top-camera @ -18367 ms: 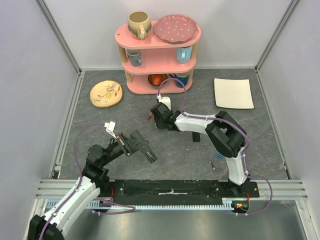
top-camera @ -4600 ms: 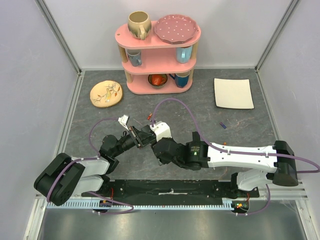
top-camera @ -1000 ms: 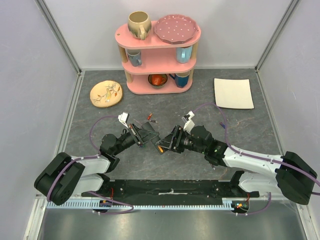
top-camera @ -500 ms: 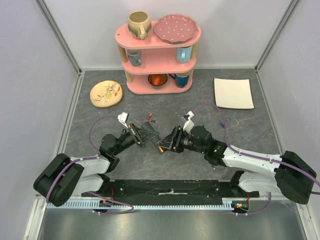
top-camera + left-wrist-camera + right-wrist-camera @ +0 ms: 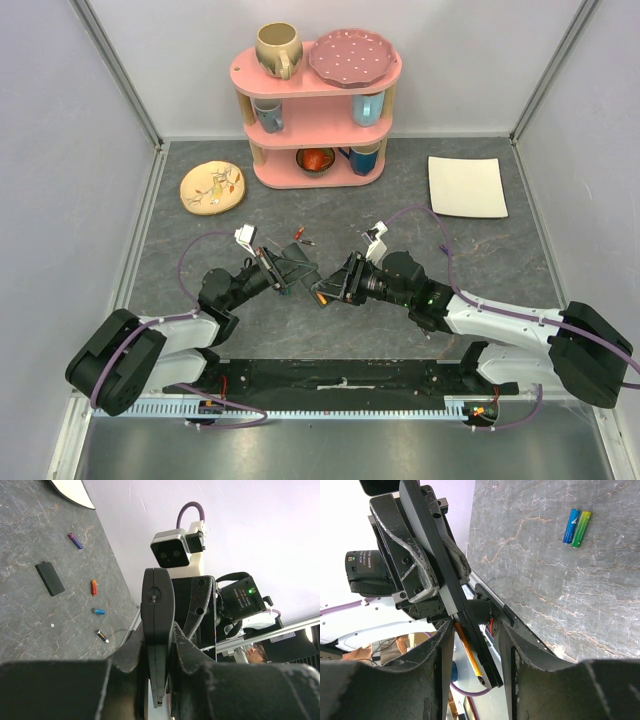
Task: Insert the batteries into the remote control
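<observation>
Plainly, the left claw (image 5: 159, 642) is clamped on the remote (image 5: 157, 597). The remote stands edge-on between the claw's fingers and sticks out past their tips, clear of the table (image 5: 30, 620).

Straight ahead, tip to tip with it, is the right claw (image 5: 476, 630). Its fingers (image 5: 440, 650) stand apart, one on each side of the remote's free end. Between them an orange battery (image 5: 468, 650) lies lengthwise along the remote's face. Whether either finger touches it I cannot tell.

Past the right claw, up and to the right in its wrist view, a blue battery (image 5: 569, 525) and a green battery (image 5: 581, 529) lie side by side on the table.

Left of the left claw in its own view, down on the table, lies a flat black cover (image 5: 50, 578). Near the cover are a purple battery (image 5: 75, 541), a red-orange battery (image 5: 93, 587), a light-blue battery (image 5: 98, 611) and a dark battery (image 5: 102, 636), all apart from one another.

Well beyond both claws a pink shelf (image 5: 318, 100) stands at the back of the table. A round plate (image 5: 212, 187) lies towards the left claw's side, and a white square plate (image 5: 467, 186) towards the right claw's side.
</observation>
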### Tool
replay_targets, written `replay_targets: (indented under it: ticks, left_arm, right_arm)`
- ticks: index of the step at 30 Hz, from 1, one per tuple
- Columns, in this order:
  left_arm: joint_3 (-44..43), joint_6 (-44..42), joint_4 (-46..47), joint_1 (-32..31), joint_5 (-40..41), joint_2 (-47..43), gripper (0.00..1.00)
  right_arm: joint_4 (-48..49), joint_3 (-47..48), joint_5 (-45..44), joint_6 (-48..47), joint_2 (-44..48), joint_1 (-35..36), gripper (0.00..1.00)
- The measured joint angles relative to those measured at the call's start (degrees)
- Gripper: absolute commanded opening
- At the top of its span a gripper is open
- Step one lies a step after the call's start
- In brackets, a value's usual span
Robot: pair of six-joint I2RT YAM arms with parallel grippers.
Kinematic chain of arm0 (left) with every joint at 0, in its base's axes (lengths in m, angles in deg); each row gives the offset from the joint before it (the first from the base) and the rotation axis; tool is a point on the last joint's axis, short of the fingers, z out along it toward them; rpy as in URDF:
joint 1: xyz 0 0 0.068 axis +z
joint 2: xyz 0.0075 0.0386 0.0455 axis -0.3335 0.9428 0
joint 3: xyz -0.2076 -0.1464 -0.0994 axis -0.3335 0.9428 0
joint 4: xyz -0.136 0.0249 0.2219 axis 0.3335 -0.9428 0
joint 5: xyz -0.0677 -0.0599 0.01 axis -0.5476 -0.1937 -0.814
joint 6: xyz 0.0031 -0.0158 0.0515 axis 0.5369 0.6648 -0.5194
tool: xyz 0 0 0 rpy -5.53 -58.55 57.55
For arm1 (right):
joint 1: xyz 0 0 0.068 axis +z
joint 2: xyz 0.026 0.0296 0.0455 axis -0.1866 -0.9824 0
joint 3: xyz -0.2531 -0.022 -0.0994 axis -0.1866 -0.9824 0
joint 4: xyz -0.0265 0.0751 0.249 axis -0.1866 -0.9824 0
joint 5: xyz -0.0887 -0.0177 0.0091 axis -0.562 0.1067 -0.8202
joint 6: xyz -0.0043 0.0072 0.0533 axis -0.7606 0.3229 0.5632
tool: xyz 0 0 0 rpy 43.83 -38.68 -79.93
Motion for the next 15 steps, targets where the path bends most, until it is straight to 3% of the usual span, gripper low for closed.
replay_targets:
  ticks: [6,11,15]
  left_arm:
    - [0.0,0.0,-0.1,0.0,0.2,-0.2,0.02]
    - [0.0,0.0,-0.2,0.0,0.2,-0.5,0.02]
    - [0.0,-0.1,-0.2,0.0,0.2,-0.5,0.02]
  right_arm:
    - [0.3,0.0,0.0,0.1,0.0,0.0,0.48]
    - [-0.4,0.0,-0.1,0.0,0.0,0.0,0.62]
    - [-2.3,0.2,-0.2,-0.5,0.4,-0.1,0.66]
